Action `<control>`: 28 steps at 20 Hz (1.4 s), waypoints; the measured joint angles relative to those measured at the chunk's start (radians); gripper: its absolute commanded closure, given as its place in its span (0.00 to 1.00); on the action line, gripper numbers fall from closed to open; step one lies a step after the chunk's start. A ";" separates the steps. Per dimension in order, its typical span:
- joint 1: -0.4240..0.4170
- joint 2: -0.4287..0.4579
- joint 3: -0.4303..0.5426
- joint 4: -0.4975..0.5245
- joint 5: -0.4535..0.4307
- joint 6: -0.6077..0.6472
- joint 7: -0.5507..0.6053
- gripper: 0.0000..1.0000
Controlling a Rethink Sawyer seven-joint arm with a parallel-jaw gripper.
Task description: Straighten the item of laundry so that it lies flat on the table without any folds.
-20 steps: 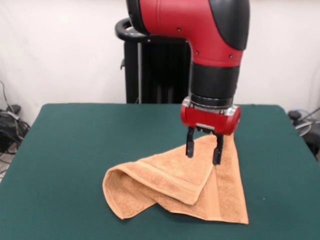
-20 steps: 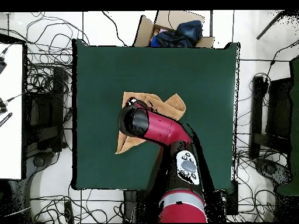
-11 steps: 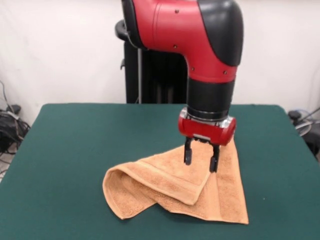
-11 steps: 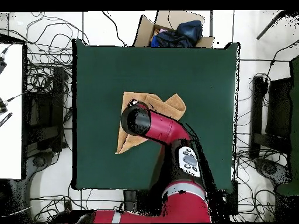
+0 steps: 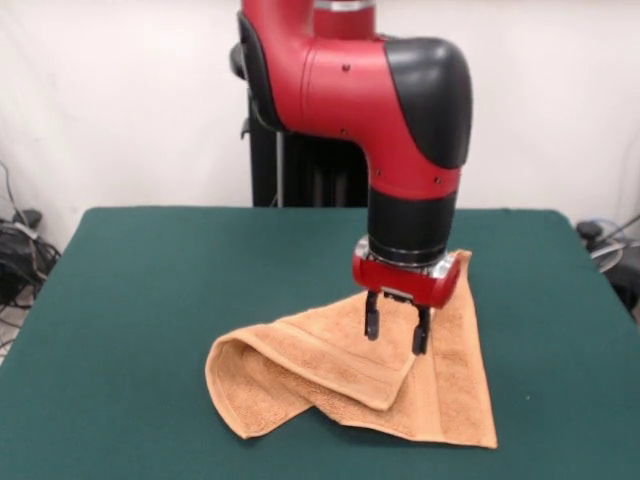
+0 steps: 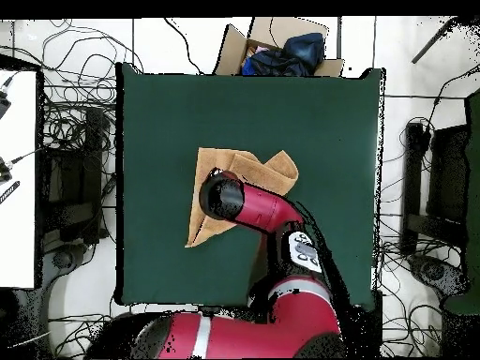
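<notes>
The item of laundry [image 5: 330, 375] is an orange-tan towel, folded over itself into a rough triangle on the dark green table [image 5: 170, 290], with a rolled loop at its left end. My gripper [image 5: 393, 334] hangs open just above the folded upper layer, fingers apart and empty. From overhead the towel [image 6: 267, 169] shows beyond the arm, whose wrist covers its middle, and the table [image 6: 169, 122] surrounds it; the gripper itself is hidden under the arm there.
A cardboard box with dark blue cloth [image 6: 281, 52] sits on the floor beyond the table's far edge in the overhead view. Cables lie on the floor around the table. A black stand [image 5: 290, 140] rises behind the table.
The gripper has shifted slightly left and lower over the towel, staying open. The arm's upper links have swung round. The towel has not moved.
</notes>
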 measured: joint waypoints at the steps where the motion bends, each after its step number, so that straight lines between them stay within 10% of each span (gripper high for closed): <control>1: -0.008 0.005 0.008 0.000 -0.003 0.000 0.000 0.00; 28: -0.259 0.074 0.253 0.016 -0.206 -0.009 0.000 0.00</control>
